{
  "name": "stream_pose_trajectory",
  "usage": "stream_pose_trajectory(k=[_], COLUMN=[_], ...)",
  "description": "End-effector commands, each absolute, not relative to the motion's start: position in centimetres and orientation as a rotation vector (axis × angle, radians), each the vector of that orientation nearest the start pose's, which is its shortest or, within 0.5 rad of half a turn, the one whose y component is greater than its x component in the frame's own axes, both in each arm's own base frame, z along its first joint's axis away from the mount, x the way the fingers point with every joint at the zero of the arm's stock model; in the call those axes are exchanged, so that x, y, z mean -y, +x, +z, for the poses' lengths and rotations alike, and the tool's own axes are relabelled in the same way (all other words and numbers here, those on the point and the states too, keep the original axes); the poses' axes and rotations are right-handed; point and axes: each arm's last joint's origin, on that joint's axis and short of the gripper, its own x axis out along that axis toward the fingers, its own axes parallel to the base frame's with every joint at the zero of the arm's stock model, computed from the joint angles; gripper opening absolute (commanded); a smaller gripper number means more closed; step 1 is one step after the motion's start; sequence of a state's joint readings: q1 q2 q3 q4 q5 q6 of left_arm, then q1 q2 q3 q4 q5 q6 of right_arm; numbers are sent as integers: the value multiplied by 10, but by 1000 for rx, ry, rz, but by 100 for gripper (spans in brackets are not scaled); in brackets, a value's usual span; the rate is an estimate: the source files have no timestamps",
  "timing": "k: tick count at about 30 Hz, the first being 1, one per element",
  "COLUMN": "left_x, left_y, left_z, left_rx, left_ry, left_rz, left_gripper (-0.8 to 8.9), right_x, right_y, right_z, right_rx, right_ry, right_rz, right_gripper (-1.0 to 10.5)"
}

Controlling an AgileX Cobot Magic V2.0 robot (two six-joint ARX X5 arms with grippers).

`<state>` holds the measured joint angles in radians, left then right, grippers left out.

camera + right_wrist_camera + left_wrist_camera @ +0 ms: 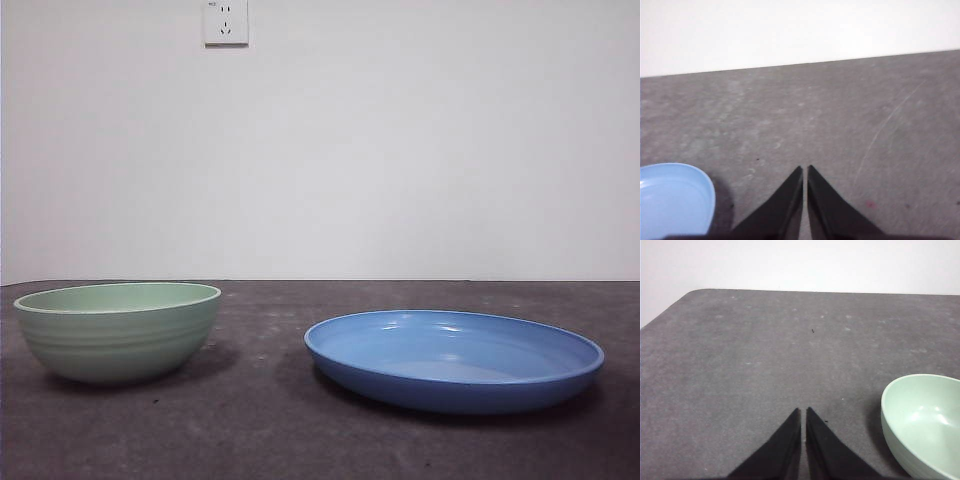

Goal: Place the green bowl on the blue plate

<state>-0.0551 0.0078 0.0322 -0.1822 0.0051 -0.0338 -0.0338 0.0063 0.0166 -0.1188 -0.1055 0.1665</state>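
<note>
We see the green bowl upright and empty on the grey table, apart from the empty blue plate. Our left gripper beside the bowl and right gripper near the plate have jaws together, holding nothing.

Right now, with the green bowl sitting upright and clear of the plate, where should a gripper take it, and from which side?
Probably the rim of the green bowl: one jaw inside, one outside, coming down from above. It stands upright and open, and its rounded ridged wall looks too wide to span. The left gripper, shut, is beside it; the blue plate stands apart.
</note>
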Motion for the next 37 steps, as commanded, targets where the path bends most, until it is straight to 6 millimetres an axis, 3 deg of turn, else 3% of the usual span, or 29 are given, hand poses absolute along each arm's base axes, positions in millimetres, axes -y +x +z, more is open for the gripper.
stream_pose_trajectory(k=[1,9,16,29,37], left_x=[6,8,13,34,46], left_y=[96,96,98,133,151], left_z=[152,177,225,333,361], left_rx=[-177,-164,-184,-333,-415], left_ry=[-73,-202,-251,-274,-269], left_rz=[-60,-75,-166,-552,-743], left_gripper=[17,17,17,17,19], right_x=[0,-1,-6,-19,-25], right_y=[95,84,79,102,115], right_z=[165,207,258,327,357], right_rx=[-101,-74,-132,-296,-397], right_ry=[273,347,353,340,288], right_rz=[62,81,194,533,650], right_gripper=[10,10,10,10,10])
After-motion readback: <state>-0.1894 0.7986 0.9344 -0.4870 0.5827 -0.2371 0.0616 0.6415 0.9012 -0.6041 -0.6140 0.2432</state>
